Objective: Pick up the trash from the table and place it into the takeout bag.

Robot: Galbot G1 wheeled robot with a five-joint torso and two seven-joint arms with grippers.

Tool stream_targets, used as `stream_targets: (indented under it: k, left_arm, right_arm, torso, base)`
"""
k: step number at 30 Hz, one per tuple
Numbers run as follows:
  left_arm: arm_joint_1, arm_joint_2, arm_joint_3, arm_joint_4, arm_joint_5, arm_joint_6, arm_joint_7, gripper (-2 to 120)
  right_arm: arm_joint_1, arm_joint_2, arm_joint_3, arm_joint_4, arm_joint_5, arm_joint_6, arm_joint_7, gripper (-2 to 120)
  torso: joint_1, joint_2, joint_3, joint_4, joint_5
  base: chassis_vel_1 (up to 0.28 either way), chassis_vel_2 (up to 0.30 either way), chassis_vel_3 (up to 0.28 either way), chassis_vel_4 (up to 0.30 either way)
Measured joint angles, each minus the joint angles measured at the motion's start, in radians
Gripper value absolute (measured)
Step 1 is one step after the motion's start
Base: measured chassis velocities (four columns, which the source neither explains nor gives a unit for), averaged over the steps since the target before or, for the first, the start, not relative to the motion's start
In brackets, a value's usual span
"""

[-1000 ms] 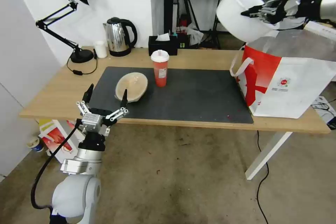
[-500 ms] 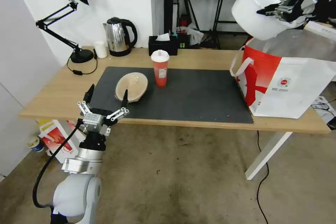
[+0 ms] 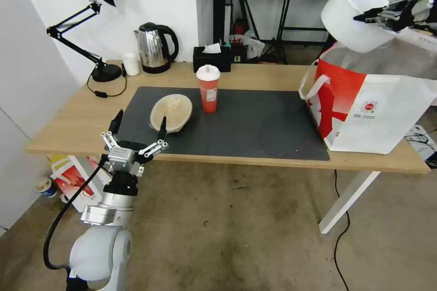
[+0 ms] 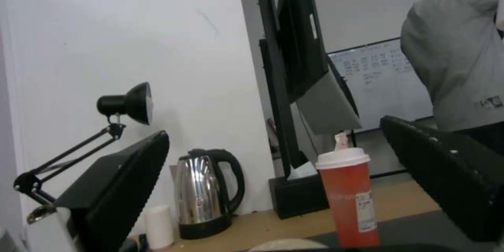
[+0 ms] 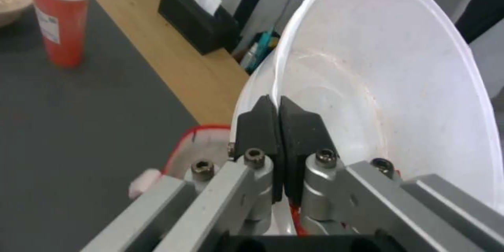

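Observation:
My right gripper (image 3: 369,16) (image 5: 277,104) is shut on the rim of the large white round bowl (image 3: 353,14) (image 5: 388,82), holding it tilted in the air above the open mouth of the white-and-red takeout bag (image 3: 368,100) at the table's right end. On the dark mat (image 3: 227,122) stand the tall red lidded cup (image 3: 208,88) (image 4: 347,201) (image 5: 59,15) and, to its left, the shallow beige bowl (image 3: 171,112). My left gripper (image 3: 136,128) hangs open at the table's front edge, just short of the beige bowl.
Along the back of the light-wood table (image 3: 68,122) are a black desk lamp (image 3: 93,32), a small white cup (image 3: 131,63), a steel kettle (image 3: 154,47) and a black tissue box (image 3: 211,58). A smaller red-and-white bag (image 3: 73,177) lies on the floor at left.
My right gripper has carried the white bowl to the right, from beside the bag to over its opening. The left arm has stayed in place.

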Motion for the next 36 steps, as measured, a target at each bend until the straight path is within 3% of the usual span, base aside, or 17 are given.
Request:
stream_targets:
  k: [9, 19, 30, 36]
  left_arm:
    - [-0.002, -0.003, 0.002, 0.007, 0.001, -0.003, 0.001, 100]
    - [-0.007, -0.004, 0.002, 0.010, 0.002, -0.004, 0.001, 100]
    - [-0.005, -0.002, -0.005, 0.010, 0.001, -0.005, 0.003, 100]
    - [-0.006, -0.002, -0.008, 0.010, -0.001, -0.006, 0.004, 100]
  right_arm:
    - [0.066, 0.039, -0.087, -0.012, -0.041, 0.004, -0.039, 0]
    - [0.055, 0.081, -0.104, 0.006, -0.062, 0.010, -0.043, 0]
    - [0.049, 0.071, -0.105, 0.013, -0.074, 0.011, -0.014, 1]
    - [0.052, 0.057, -0.101, 0.012, -0.076, 0.010, -0.005, 24]
  torso:
    - [0.000, 0.000, 0.000, 0.0000, -0.0001]
    - [0.000, 0.000, 0.000, 0.0000, 0.0000]
    - [0.000, 0.000, 0.000, 0.0001, -0.0001]
    - [0.000, 0.000, 0.000, 0.0001, -0.0002]
  base:
    - [0.000, 0.000, 0.000, 0.000]
    - [0.000, 0.000, 0.000, 0.000]
    - [0.000, 0.000, 0.000, 0.000]
    - [0.000, 0.000, 0.000, 0.000]
